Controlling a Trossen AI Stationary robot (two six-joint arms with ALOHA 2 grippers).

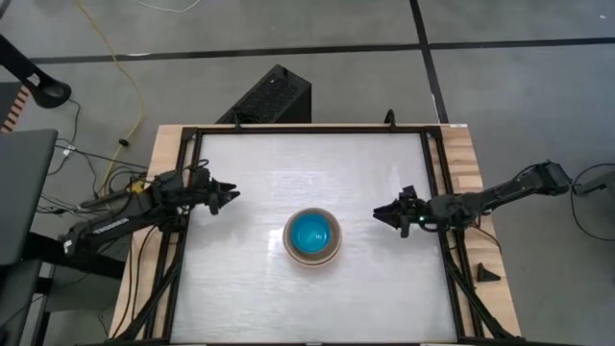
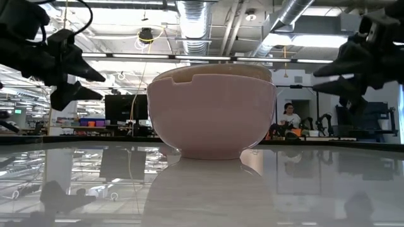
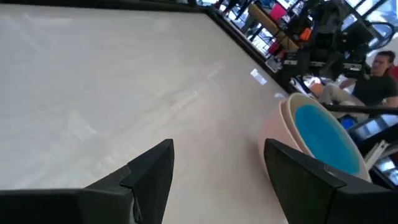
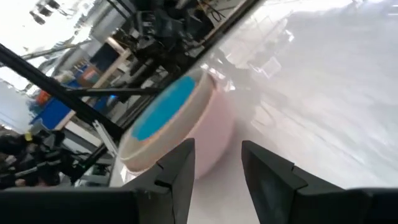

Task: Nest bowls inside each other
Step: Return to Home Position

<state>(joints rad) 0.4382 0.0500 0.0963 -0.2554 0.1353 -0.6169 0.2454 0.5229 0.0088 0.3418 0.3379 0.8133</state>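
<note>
Stack of round plastic bowls (image 1: pixel 312 236), turquoise inside pale pink, sits mid white table (image 1: pixel 240 288). Left gripper (image 1: pixel 231 197) and right gripper (image 1: pixel 378 212) flank it, fingers apart, empty. I'd back both arms straight outward so nothing clips it.

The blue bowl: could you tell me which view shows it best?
The high view: looking straight down, it shows the blue bowl whole. Both wrist views catch it slanted; the low view hides it behind the pink outer bowl.
</note>
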